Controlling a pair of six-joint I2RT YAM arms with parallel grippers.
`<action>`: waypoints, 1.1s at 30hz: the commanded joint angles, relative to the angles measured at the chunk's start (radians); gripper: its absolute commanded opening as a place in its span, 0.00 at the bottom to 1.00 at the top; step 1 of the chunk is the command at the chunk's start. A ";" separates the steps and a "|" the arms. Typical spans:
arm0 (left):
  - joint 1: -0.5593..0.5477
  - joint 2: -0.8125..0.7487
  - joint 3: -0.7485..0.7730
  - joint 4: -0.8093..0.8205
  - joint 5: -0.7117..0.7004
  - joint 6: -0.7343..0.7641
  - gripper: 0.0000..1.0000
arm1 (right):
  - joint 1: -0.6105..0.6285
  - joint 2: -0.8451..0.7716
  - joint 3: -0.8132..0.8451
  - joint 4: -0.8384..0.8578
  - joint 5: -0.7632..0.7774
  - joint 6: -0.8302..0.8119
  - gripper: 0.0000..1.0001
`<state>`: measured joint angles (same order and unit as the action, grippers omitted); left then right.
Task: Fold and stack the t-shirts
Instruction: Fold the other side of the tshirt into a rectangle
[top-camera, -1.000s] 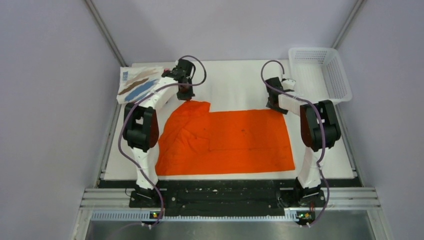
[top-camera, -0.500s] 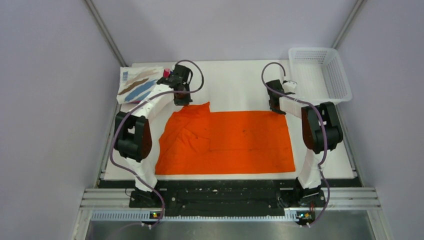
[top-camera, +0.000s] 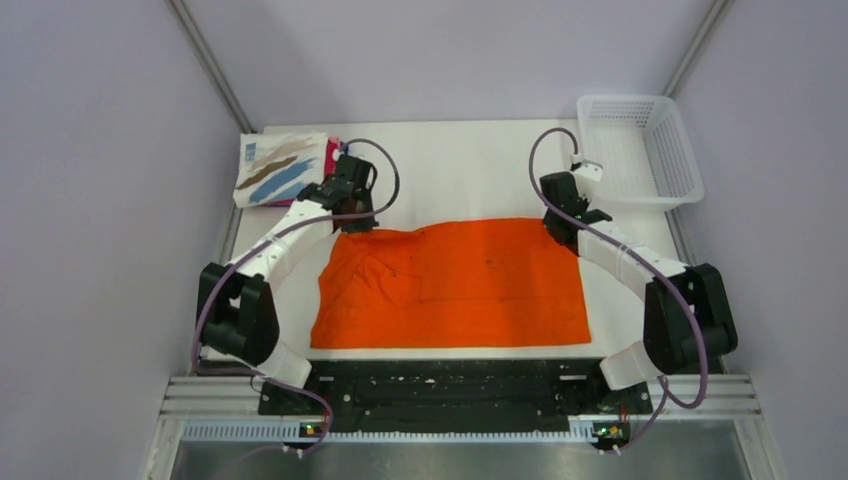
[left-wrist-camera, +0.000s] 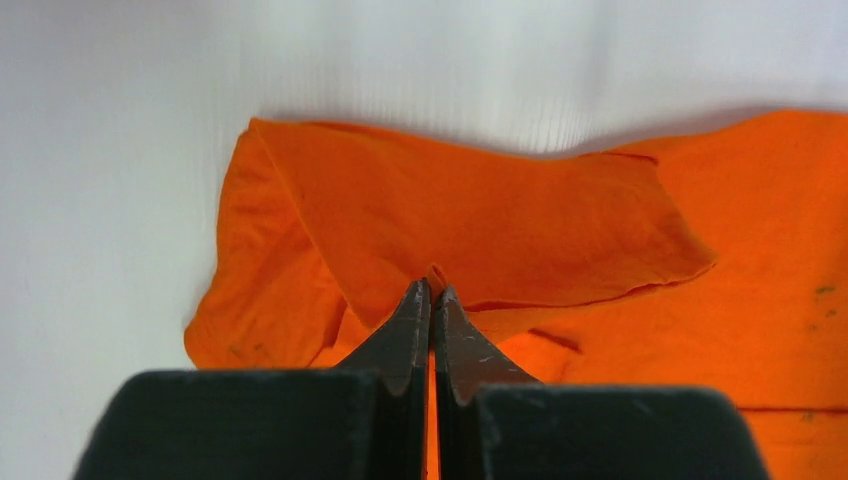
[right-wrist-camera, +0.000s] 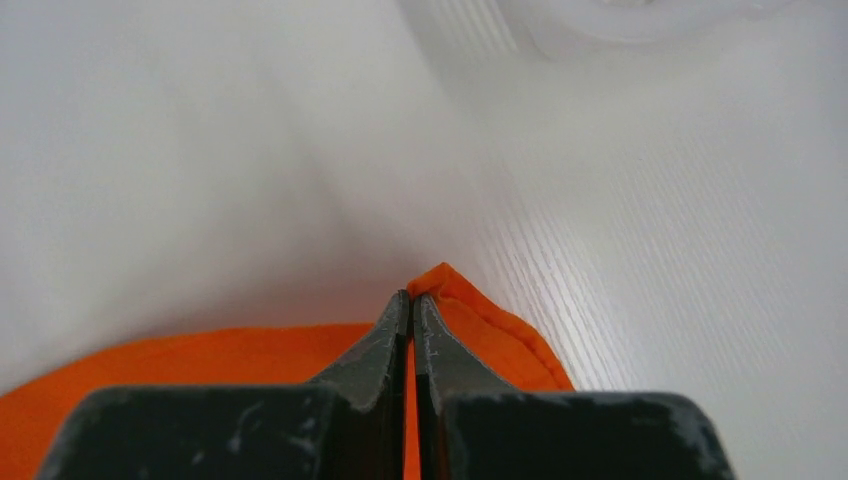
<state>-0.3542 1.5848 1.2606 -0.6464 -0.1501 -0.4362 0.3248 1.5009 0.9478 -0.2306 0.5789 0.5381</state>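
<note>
Nearest you, the orange shirt (top-camera: 450, 285) lies spread on the tabletop (top-camera: 470, 170). Its near edge is flat and straight just beyond the arm bases, and its left part is rumpled, with a flap doubled over.

Both arms have hold of the far edge. The left fingers (left-wrist-camera: 432, 298) are pinched tight on a fold of cloth at the far left corner. The right fingers (right-wrist-camera: 410, 303) are pressed together on the hemmed far right corner.

I judge the step in hand to be bringing that far edge toward you for the first fold. To do it well, lift both corners to the same height, only enough to clear the cloth beneath. Move them at matched speed so the edge is taut and parallel to the near edge. Watch the left side, where the doubled flap may drag and bunch. Lay the far edge onto the near one before you let go.

Farther back, at the far left corner, the folded shirts (top-camera: 280, 168) wait as the stack. The basket (top-camera: 640, 150) sits at the far right, well apart.
</note>
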 joint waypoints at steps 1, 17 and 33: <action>-0.013 -0.130 -0.092 0.028 -0.031 -0.050 0.00 | 0.018 -0.097 -0.061 -0.060 0.023 0.042 0.00; -0.027 -0.409 -0.278 -0.108 -0.027 -0.169 0.00 | 0.018 -0.285 -0.186 -0.130 -0.007 0.078 0.00; -0.126 -0.632 -0.509 -0.186 -0.031 -0.319 0.00 | 0.020 -0.333 -0.266 -0.100 -0.053 0.121 0.00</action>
<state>-0.4484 0.9970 0.8070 -0.8188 -0.1711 -0.6762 0.3374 1.1957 0.7189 -0.3489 0.5449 0.6163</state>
